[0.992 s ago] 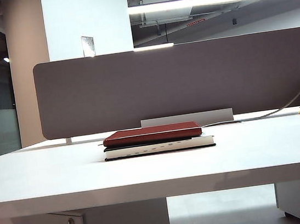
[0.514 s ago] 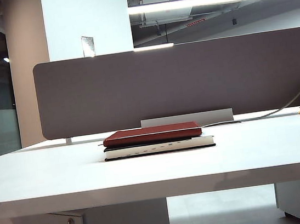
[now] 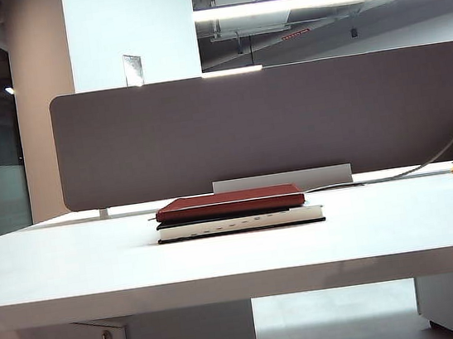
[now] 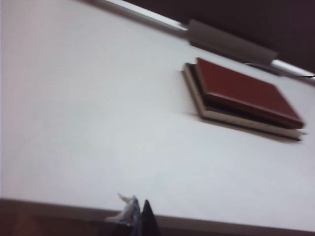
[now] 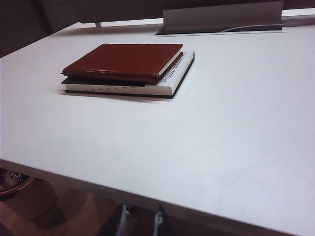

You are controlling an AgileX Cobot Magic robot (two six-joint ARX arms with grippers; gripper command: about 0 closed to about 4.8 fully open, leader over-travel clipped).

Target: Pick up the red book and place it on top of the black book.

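Nothing is shifting on the desk (image 3: pixel 73 273): red book (image 3: pixel 231 201) is resting on black book (image 3: pixel 242 222).
Left gripper (image 4: pixel 142 221), fingers together, and right gripper (image 5: pixel 139 221), slightly parted, are hanging cropped off the desk's near edge; cover marks unreadable.

Left gripper (image 4: pixel 143 220): dark, pointed fingertips pressed together, with a crumpled whitish scrap of tape or wrap beside one finger. Right gripper (image 5: pixel 140 220): two slim dark fingers (image 5: pixel 121 222) with pale edging, a narrow gap between them.

books: 2 (stacked) | red book (image 3: pixel 229 202): 1 | black book (image 3: pixel 242 223): 1
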